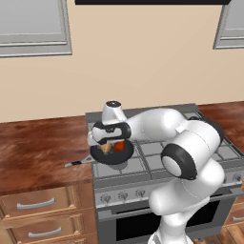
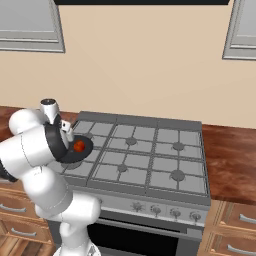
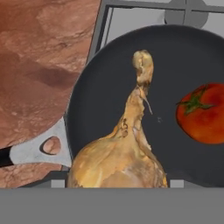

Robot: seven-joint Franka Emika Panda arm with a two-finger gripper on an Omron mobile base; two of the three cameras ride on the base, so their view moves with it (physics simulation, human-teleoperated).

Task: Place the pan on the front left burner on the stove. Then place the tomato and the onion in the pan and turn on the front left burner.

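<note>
The black pan (image 1: 125, 153) (image 2: 75, 154) (image 3: 175, 65) rests on the stove's (image 2: 150, 150) front left grate and covers the front left burner. Its handle (image 1: 76, 163) (image 3: 35, 151) sticks out over the wooden counter to the left. On the right side of the pan lies the red tomato (image 1: 119, 146) (image 2: 79, 146) (image 3: 203, 116). The tan onion (image 1: 106, 148) (image 3: 122, 157) sits low over the pan's near side, right at my gripper (image 1: 108, 142) (image 3: 117, 183), which appears shut on it. My fingertips show on either side of the onion.
A wooden counter (image 1: 38, 152) (image 3: 39, 52) runs left of the stove, with drawers (image 1: 35, 205) beneath. Knobs (image 1: 123, 195) (image 2: 156, 211) line the stove front above the dark oven door. My arm reaches across the stove's front row. More counter (image 2: 230, 155) lies to the right.
</note>
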